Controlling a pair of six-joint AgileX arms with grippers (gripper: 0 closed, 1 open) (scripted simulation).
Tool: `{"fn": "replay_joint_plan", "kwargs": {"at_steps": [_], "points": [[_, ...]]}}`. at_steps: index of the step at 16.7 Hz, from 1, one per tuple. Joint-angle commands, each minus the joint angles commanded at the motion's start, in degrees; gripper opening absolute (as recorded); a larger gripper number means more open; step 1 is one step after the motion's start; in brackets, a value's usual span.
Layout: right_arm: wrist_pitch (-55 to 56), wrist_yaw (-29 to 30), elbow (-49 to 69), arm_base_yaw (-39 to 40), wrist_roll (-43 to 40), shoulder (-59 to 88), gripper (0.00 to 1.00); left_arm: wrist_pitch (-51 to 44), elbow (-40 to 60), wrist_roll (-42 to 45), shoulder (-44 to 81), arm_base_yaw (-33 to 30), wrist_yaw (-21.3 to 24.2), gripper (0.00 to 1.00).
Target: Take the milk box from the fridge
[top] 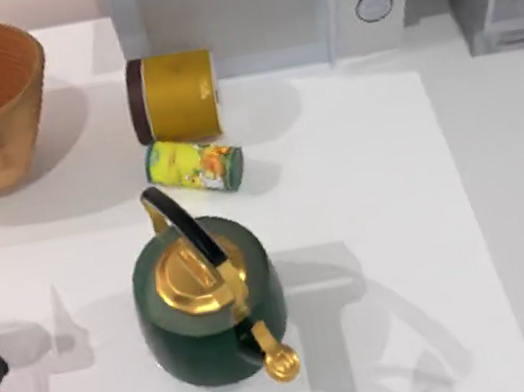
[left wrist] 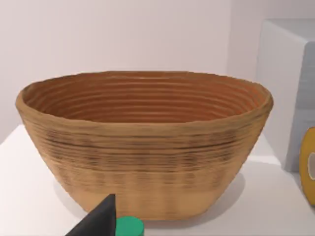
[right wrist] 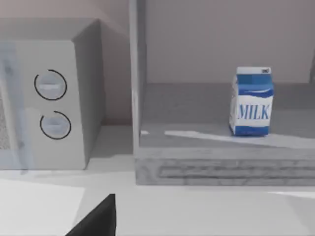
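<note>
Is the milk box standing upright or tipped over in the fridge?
Upright. In the right wrist view the milk box stands on its base on the fridge floor, blue top up, MILK lettering level.

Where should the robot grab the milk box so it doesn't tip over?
Probably around the flat white-and-blue sides of the milk box, below its folded top, coming in level through the open front of the fridge. It stands upright on the fridge floor with free space on both sides, so fingers can likely straddle it.

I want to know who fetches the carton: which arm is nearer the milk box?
Right. The right wrist view looks straight at the milk box standing upright inside the fridge, at the table's right. The left wrist view faces the wicker basket at the far left.
</note>
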Motion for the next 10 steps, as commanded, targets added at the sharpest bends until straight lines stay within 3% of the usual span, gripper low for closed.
{"fn": "replay_joint_plan", "kwargs": {"at_steps": [5, 10], "points": [[3.4, -1.3, 0.1, -1.4, 0.0, 3.6, 1.00, 0.0, 0.0, 0.0, 0.0, 0.0, 0.0, 1.00], [20.5, -6.7, 2.1, -7.3, 0.0, 21.7, 1.00, 0.0, 0.0, 0.0, 0.0, 0.0, 0.0, 1.00]]}}
